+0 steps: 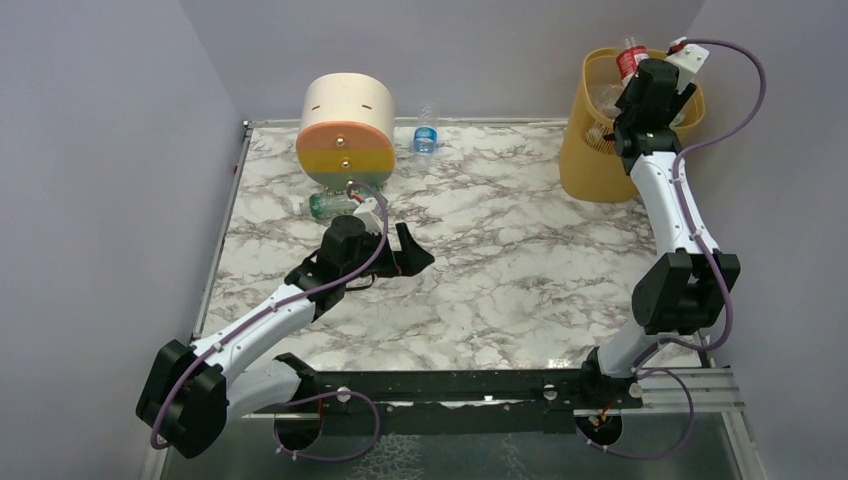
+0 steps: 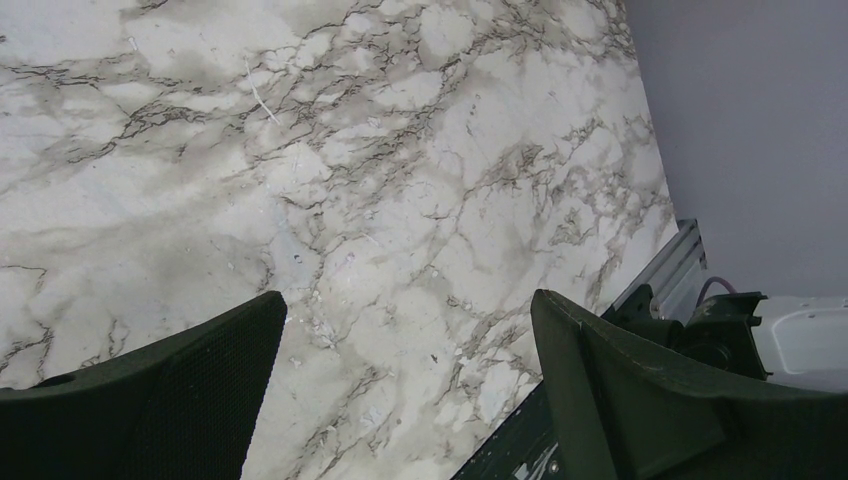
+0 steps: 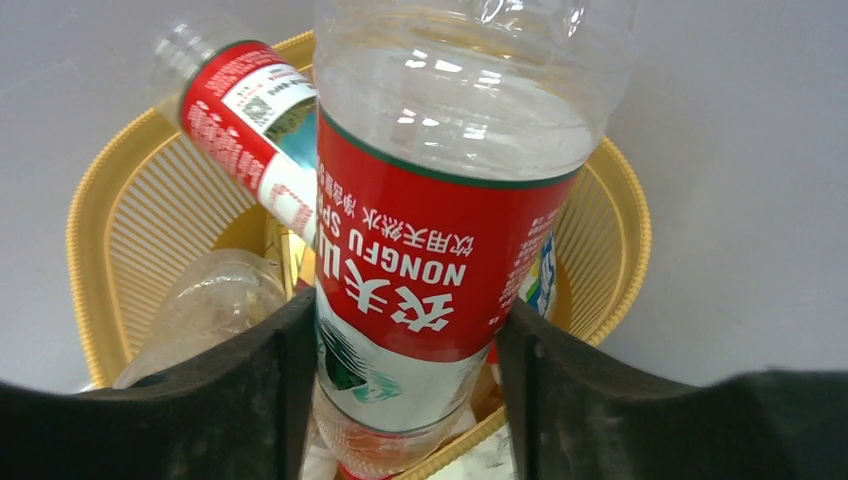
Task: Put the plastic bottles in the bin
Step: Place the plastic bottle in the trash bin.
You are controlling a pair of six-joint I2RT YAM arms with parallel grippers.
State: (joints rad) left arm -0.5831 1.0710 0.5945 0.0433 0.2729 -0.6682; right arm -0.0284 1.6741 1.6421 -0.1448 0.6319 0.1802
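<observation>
My right gripper is held above the yellow bin at the back right. It is opening to let go of a clear plastic bottle with a red label, its pads at both sides of the label. Inside the bin lie another red-labelled bottle and a clear crumpled one. A green-labelled bottle lies on the table in front of the round drawer unit. A blue-labelled bottle stands near the back wall. My left gripper hangs open over bare marble, just right of the green-labelled bottle.
A round drawer unit in cream, orange, yellow and green stands at the back left. Walls close in the table on three sides. The black mounting rail runs along the near edge.
</observation>
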